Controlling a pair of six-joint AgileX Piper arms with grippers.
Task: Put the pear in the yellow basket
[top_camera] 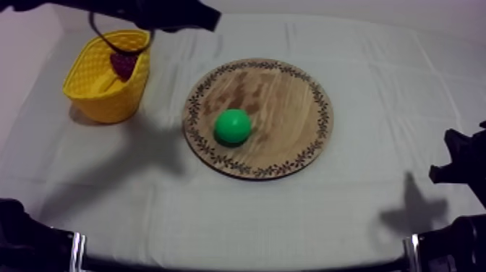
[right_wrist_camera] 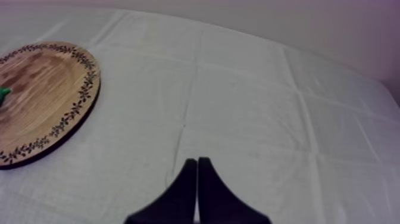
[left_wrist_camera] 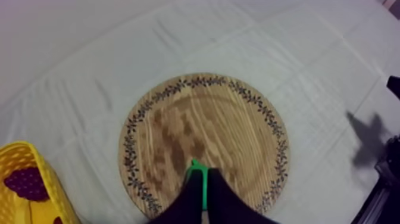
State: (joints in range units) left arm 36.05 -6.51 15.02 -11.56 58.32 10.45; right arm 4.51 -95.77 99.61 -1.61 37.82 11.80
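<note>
Left claw: fingers all but together, clamped on nothing, with a thin green strip of pear showing between them. It hangs up at about 11 o'clock of the board, looking down on it. Right claw: fingers together, idle over bare worktop at 3 o'clock of the board.

Pear sits on the board, near 9 o'clock of its centre. Yellow basket at 10 o'clock of the board, bunch of grapes inside.

Step in hand, by my reading: the reach. Spread the fingers wide before descending, drop straight, straddle the pear's widest part, close gently. Round fruit may roll.
</note>
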